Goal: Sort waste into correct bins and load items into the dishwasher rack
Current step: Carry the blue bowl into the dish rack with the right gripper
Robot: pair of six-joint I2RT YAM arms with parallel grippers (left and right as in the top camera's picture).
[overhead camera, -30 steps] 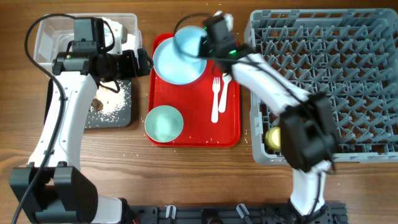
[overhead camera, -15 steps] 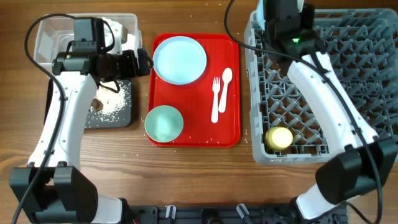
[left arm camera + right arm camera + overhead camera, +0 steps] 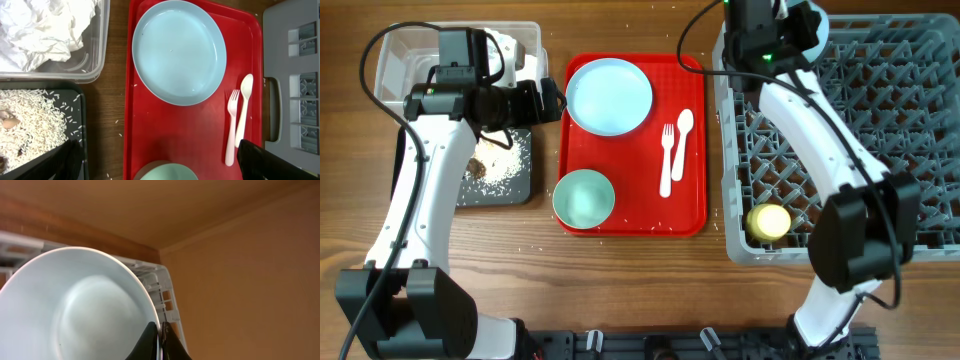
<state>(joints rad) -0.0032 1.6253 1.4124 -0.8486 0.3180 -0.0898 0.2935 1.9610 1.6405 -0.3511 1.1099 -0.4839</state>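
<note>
the right gripper was seen clamped on the rim of a pale blue bowl, with the thin wall pinched between its two dark fingers. the bowl was held tilted on edge, its hollow turned toward the wrist camera, with a corner of the dishwasher rack seen behind it. whether the bowl touched the pegs could not be told. from overhead, this gripper was found above the rack's far left corner. it was well apart from the yellow cup, which was lodged in the near left corner of the rack.

the left gripper was held wide open, with nothing between its fingers, just beside the left edge of the red tray. on that tray the light blue plate was laid flat at the far end, and the second bowl was set upright at the near left corner. the white fork and spoon were laid side by side to the right of the plate, and appeared to be touching.

left of the red tray, the clear tub was placed at the far side, with the crumpled napkin inside it. the black tray was set just in front of the tub. rice grains were scattered across it, and brownish scraps were seen at its left side. a few stray grains were left on the table.
</note>
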